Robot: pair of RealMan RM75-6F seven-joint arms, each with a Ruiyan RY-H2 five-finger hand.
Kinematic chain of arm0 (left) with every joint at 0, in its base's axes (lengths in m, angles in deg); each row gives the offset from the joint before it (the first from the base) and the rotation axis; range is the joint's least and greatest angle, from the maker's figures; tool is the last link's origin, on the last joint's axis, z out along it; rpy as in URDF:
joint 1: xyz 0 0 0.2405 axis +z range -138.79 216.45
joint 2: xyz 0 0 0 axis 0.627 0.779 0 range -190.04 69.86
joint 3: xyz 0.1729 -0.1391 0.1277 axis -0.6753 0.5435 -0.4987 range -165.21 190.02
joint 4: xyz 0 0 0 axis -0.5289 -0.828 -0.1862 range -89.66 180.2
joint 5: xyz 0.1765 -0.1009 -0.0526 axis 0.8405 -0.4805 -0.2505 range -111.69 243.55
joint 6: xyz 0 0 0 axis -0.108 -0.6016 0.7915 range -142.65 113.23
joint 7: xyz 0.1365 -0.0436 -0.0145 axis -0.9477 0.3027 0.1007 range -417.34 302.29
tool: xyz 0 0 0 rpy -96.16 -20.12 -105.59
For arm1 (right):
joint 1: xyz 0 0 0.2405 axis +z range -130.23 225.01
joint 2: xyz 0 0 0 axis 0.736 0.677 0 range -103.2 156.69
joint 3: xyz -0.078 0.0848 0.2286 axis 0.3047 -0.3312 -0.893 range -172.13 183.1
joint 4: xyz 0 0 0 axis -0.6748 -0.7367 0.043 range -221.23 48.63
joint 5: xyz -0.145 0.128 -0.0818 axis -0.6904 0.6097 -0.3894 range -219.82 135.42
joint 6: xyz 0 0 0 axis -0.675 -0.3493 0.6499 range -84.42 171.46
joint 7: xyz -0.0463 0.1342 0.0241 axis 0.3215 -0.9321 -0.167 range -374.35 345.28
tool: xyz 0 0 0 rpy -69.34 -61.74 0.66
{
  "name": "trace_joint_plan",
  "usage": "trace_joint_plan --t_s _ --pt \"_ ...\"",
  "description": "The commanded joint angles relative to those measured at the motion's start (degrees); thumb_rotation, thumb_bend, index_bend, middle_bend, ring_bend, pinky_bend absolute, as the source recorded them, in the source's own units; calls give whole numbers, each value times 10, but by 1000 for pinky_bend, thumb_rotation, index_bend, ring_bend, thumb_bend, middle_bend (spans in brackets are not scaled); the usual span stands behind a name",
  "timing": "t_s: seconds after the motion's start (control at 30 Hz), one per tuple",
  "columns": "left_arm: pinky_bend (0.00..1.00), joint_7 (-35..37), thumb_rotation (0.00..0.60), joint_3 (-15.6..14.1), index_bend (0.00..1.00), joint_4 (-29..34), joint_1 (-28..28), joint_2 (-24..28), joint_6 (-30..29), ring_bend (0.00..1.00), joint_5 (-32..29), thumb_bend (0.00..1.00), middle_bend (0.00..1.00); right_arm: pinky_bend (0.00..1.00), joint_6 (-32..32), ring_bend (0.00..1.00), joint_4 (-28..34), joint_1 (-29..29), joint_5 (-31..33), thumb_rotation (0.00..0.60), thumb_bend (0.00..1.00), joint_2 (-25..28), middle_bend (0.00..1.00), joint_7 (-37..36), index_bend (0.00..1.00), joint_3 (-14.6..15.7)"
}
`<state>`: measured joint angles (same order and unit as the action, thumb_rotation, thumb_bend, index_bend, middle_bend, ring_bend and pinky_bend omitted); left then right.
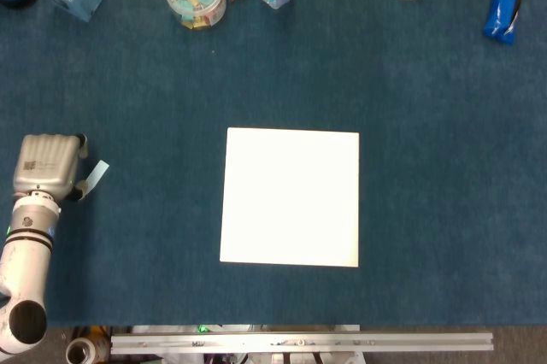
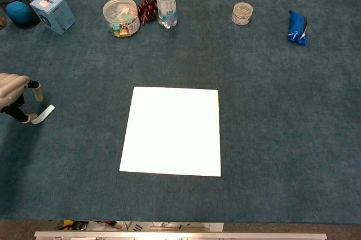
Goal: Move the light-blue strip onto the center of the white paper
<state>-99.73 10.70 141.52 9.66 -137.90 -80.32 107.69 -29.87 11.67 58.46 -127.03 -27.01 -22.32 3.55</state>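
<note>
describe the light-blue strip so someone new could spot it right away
Start from the white paper in the middle of the blue table and look far left, to the left hand at the edge. The light-blue strip lies just beside its fingers: a small, pale, slanted sliver, the only flat scrap there.

Along my table's (image 2: 271, 138) far edge — box (image 2: 52, 11), clip tub (image 2: 120, 16), bottle (image 2: 166, 0), small jar (image 2: 242, 13), blue pouch (image 2: 296, 27).

The left hand (image 2: 12, 94) is cut off by the chest view's left edge. Its fingertips hide the near end of the light-blue strip (image 2: 44, 113), so contact there is unclear.
</note>
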Motion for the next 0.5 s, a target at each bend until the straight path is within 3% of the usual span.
trace_joint_plan --t_s 0.03,0.5 --pt "1000 0 565 -7 354 7 4 7 -3 1000 8 268 1000 233 -2 243 1 -1 0 600 125 1 352 0 97 0" --pt "1000 7 591 -19 338 17 14 3 -7 1000 32 268 1000 252 -7 252 8 -4 -3 600 125 5 358 2 99 0"
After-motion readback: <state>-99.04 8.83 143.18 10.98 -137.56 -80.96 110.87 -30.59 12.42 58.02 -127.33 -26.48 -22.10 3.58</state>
